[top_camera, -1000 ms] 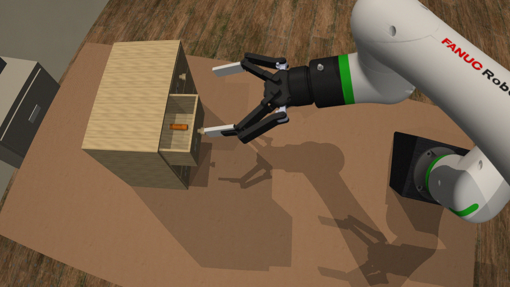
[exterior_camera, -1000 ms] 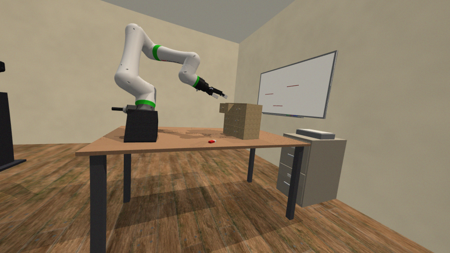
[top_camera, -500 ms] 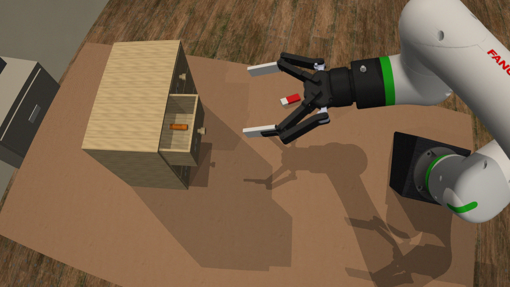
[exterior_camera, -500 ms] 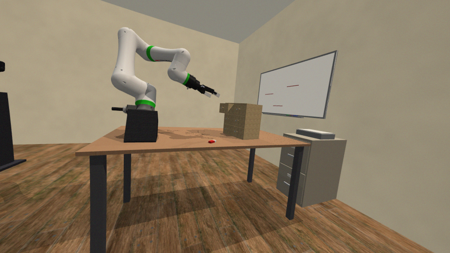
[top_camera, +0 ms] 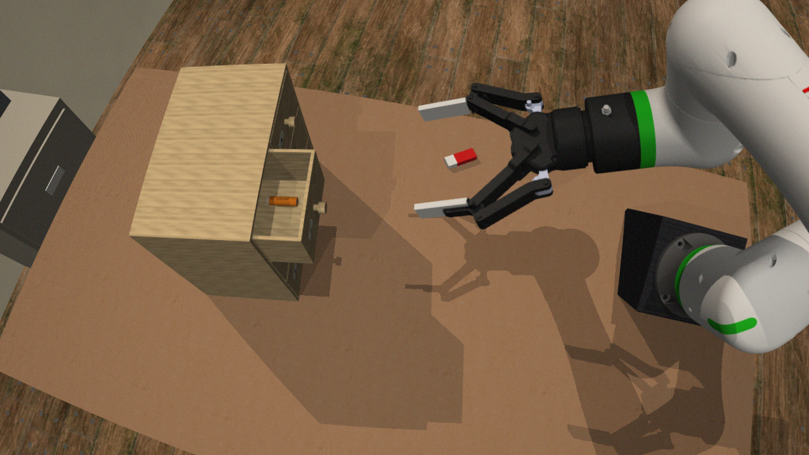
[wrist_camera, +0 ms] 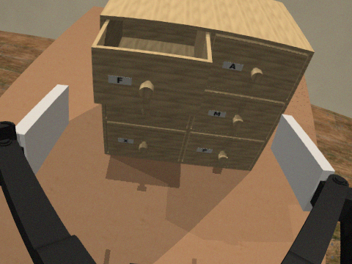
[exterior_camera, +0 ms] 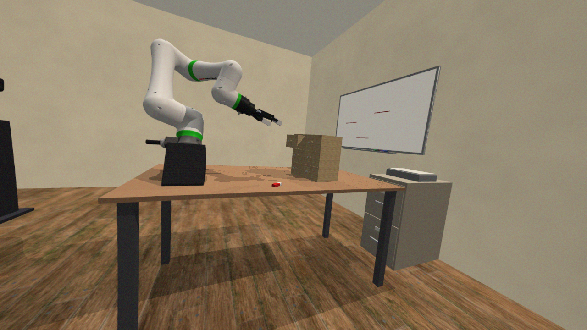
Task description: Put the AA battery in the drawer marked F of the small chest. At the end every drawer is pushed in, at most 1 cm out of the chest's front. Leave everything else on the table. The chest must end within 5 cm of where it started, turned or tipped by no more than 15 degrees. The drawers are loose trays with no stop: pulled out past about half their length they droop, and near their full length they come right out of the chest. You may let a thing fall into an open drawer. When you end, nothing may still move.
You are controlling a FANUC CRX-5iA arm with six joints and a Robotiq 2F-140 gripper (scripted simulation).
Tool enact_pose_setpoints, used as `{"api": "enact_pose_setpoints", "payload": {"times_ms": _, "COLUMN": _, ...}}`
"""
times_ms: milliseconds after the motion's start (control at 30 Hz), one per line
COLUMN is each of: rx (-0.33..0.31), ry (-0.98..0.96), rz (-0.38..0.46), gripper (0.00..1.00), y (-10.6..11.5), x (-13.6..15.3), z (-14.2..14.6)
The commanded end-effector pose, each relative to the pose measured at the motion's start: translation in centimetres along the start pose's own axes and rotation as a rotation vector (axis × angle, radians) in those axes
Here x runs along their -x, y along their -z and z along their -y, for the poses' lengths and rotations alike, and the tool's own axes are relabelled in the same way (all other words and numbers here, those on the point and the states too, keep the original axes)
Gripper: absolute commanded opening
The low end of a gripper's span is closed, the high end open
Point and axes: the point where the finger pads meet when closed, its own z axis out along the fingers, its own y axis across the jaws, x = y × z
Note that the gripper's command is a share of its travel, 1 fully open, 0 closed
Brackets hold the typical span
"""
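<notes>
Steady the pale boxy wooden chest (top_camera: 209, 146) (exterior_camera: 328, 160) (wrist_camera: 220, 18), at nine o'clock from the open, empty black two-fingered gripper (top_camera: 416, 158) (exterior_camera: 274, 123) (wrist_camera: 174, 118) seen from above, easing in the rectangular wooden drawer F (top_camera: 308, 186) (exterior_camera: 290, 140) (wrist_camera: 121, 95) with the orange cylindrical battery (top_camera: 284, 201) inside, likely rigid, slick, best held mid-barrel.

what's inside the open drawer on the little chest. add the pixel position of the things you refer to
The orange battery (top_camera: 282, 200) lies on the floor of drawer F (top_camera: 307, 226) (exterior_camera: 290, 140) (wrist_camera: 121, 66). The chest's top (top_camera: 209, 146) (wrist_camera: 205, 15) hides whatever is farther back.

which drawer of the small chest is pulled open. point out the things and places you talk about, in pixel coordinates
The drawer marked F (top_camera: 308, 226) (exterior_camera: 290, 140) (wrist_camera: 119, 97), top row, beside A (wrist_camera: 242, 82): its front juts out, while the other visible fronts sit in line.
</notes>
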Motion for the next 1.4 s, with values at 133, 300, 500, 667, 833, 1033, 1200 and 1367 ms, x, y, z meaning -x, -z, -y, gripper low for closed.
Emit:
{"api": "enact_pose_setpoints", "payload": {"times_ms": 133, "rx": 0.0, "ry": 0.0, "rz": 0.0, "gripper": 1.0, "y": 0.1, "x": 0.0, "z": 0.0}}
{"api": "enact_pose_setpoints", "payload": {"times_ms": 300, "rx": 0.0, "ry": 0.0, "rz": 0.004, "gripper": 1.0, "y": 0.1, "x": 0.0, "z": 0.0}}
{"api": "enact_pose_setpoints", "payload": {"times_ms": 500, "rx": -0.001, "ry": 0.0, "rz": 0.023, "gripper": 1.0, "y": 0.1, "x": 0.0, "z": 0.0}}
{"api": "enact_pose_setpoints", "payload": {"times_ms": 667, "rx": 0.0, "ry": 0.0, "rz": 0.052, "gripper": 1.0, "y": 0.1, "x": -0.2, "z": 0.0}}
{"api": "enact_pose_setpoints", "payload": {"times_ms": 833, "rx": 0.0, "ry": 0.0, "rz": 0.112, "gripper": 1.0, "y": 0.2, "x": -0.3, "z": 0.0}}
{"api": "enact_pose_setpoints", "payload": {"times_ms": 1033, "rx": 0.0, "ry": 0.0, "rz": 0.218, "gripper": 1.0, "y": 0.3, "x": -0.7, "z": 0.0}}
{"api": "enact_pose_setpoints", "payload": {"times_ms": 1200, "rx": 0.0, "ry": 0.0, "rz": 0.287, "gripper": 1.0, "y": 0.4, "x": -0.9, "z": 0.0}}
{"api": "enact_pose_setpoints", "payload": {"times_ms": 1367, "rx": 0.0, "ry": 0.0, "rz": 0.428, "gripper": 1.0, "y": 0.6, "x": -1.3, "z": 0.0}}
